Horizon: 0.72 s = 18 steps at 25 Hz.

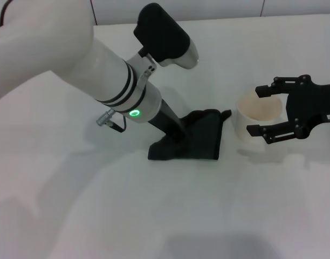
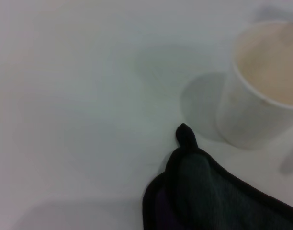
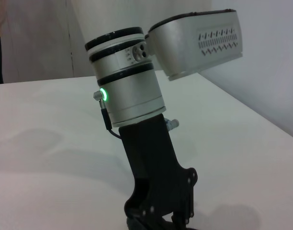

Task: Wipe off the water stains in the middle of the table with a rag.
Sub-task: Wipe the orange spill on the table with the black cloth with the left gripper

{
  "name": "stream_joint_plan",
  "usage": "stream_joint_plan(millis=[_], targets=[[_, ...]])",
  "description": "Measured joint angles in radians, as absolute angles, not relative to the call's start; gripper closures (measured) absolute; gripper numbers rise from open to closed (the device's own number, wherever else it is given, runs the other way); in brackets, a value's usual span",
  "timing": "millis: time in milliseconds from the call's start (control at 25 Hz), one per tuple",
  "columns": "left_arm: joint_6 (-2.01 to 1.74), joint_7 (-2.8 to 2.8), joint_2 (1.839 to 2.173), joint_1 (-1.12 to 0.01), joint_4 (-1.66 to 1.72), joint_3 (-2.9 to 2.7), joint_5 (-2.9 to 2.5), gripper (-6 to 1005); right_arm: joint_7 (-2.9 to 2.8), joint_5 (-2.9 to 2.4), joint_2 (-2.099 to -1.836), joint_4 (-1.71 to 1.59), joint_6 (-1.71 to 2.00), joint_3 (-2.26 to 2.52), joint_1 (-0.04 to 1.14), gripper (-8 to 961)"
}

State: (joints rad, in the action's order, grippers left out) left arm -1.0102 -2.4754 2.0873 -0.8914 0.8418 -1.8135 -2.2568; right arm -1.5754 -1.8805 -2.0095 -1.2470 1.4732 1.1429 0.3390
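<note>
Table (image 1: 73,205): white, smooth, flat, so a cloth should slide on it under light downward pressure. Left gripper (image 1: 178,135) is down on the rag (image 1: 200,141), tips buried in the cloth; whether the fingers are closed on a fold or only pressing flat, cannot tell from any view. The right wrist view shows the left gripper's black body from the side, tips cut off at the frame edge. Rag: dark, soft, limp, lying mostly flat, spreading from the left fingertips toward the cup, one pointed corner nearly reaching it. It looks light and will bunch rather than push stiffly; judgement: best held at the thick folded edge under the fingertips, keeping the loose far corner trailing so it does not fold under. Cup (image 1: 258,120): pale, thin-walled, open-topped, probably light and easy to tip. Right gripper (image 1: 266,110) has its fingers spread above the cup, not visibly squeezing it. Water stains: no orange blotch visible on bare table in any view; either under the rag or already taken up, cannot tell which. Risk: a wide sweep toward the right fingers would nudge the cup.
</note>
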Motion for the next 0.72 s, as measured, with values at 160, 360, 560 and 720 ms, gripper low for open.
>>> stream_joint_plan(millis=[160, 360, 560, 720], targets=[[-1.010, -2.454, 2.087, -0.885, 0.871, -1.834, -2.262, 906, -1.575, -1.881, -2.009, -1.247, 1.471, 1.141, 0.338, 81], [-0.977, -2.481, 2.086, -0.890, 0.862, -1.818, -2.275, 907, -1.575, -1.881, -2.010, -1.247, 1.471, 1.139, 0.337, 81], [-0.949, -2.580, 2.086, -0.892, 0.841, -1.743, -2.355, 907, -1.575, -1.881, -2.009, -1.247, 1.471, 1.140, 0.338, 81], [-0.950, -2.641, 2.083, -0.893, 0.828, -1.700, -2.405, 908, -1.575, -1.881, -2.009, -1.248, 1.471, 1.139, 0.339, 80]])
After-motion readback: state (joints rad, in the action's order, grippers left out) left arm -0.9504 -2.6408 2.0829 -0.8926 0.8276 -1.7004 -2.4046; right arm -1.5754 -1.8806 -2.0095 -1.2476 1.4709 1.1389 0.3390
